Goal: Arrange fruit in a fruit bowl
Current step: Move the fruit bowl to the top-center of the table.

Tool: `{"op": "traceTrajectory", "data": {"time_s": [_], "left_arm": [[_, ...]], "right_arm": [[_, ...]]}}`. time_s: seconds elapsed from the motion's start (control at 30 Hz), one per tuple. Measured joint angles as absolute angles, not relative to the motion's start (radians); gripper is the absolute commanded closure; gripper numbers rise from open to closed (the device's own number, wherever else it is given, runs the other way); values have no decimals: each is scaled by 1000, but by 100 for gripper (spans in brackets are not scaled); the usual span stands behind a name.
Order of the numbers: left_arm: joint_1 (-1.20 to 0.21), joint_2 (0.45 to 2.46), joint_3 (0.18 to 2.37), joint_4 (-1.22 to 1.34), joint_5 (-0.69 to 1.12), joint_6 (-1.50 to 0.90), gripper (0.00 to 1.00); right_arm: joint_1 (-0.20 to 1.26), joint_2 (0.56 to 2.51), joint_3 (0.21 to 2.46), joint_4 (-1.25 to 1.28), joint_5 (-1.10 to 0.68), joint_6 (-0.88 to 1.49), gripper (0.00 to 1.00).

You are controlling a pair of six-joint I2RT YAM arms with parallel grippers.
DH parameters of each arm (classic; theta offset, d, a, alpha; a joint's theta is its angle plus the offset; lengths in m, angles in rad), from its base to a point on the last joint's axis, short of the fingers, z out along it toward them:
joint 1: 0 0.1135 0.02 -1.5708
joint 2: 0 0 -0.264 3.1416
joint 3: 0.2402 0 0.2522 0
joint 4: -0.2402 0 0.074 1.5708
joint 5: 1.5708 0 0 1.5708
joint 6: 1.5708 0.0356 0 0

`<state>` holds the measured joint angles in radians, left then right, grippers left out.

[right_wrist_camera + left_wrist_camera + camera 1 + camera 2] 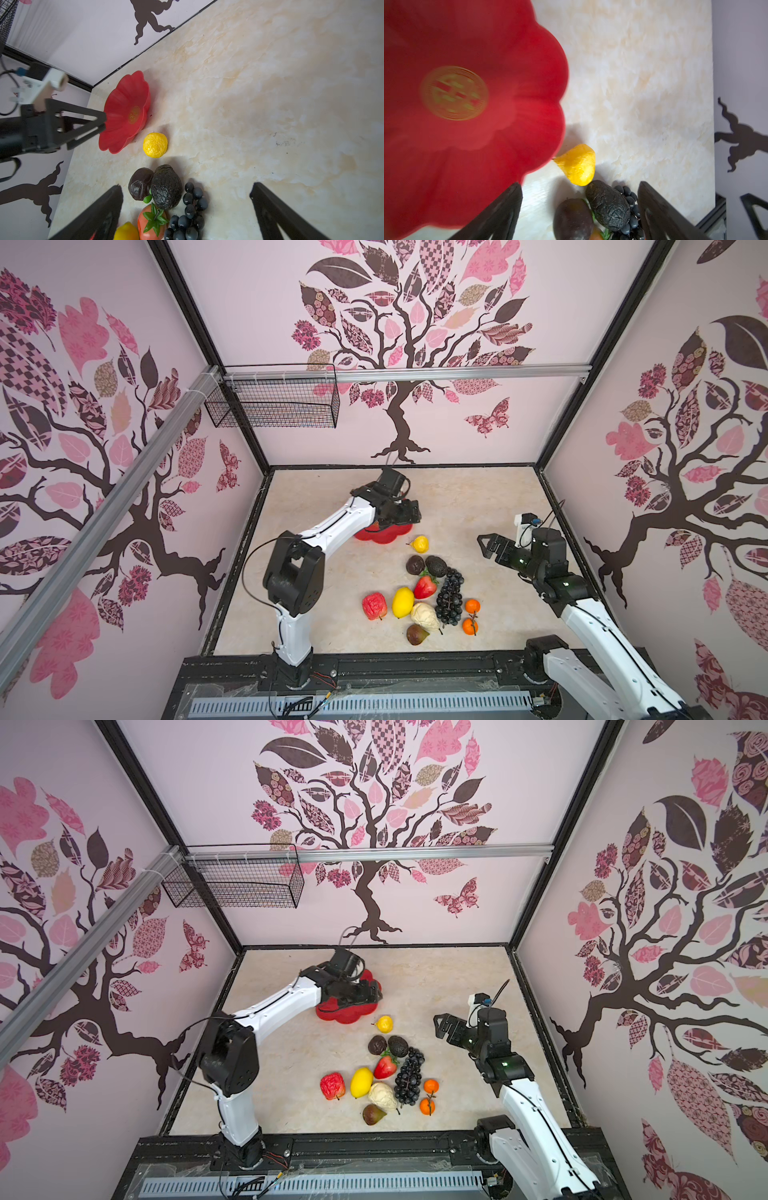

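Fruit bowl (122, 99) sits empty toward the worktop's (478, 497) far edge, left gripper (105, 123) spread wide at its rim and right gripper (187, 186) equally wide, neither holding anything; yellow pear (155, 144) lies just beside it, probably light, stiff, slick, so pinch across its belly.

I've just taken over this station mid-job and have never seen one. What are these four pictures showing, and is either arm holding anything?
Two robot arms stand at the near edge of the table, each ending in a two-fingered hand. Two pictures look down from overhead, nearly alike; the other two come from a camera on each wrist. The left hand is above the red flower-shaped bowl, which is empty. The right hand hangs beside the fruit. Both hands are open and hold nothing. All the fruit lies on the table: a yellow pear nearest the bowl, then an avocado, grapes, a strawberry, a lemon, an apple, two oranges and a few more.
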<state>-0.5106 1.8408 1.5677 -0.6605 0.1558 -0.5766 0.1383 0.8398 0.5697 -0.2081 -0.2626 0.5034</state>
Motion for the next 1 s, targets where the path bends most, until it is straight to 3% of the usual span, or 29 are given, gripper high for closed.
{"op": "traceTrajectory", "data": {"time_s": [0.17, 0.37, 0.67, 1.0], "left_arm": [[-235, 1738, 1530, -625, 72, -583, 4], [4, 1906, 1535, -575, 133, -585, 5], [-9, 2057, 1535, -493, 346, -607, 5], [-120, 2071, 1537, -444, 414, -603, 9]], "right_arm": [[147, 973, 595, -131, -299, 545, 0], [222, 1155, 717, -62, -302, 561, 0], [290, 1463, 889, 12, -317, 583, 0], [340, 1722, 1055, 26, -355, 588, 0]]}}
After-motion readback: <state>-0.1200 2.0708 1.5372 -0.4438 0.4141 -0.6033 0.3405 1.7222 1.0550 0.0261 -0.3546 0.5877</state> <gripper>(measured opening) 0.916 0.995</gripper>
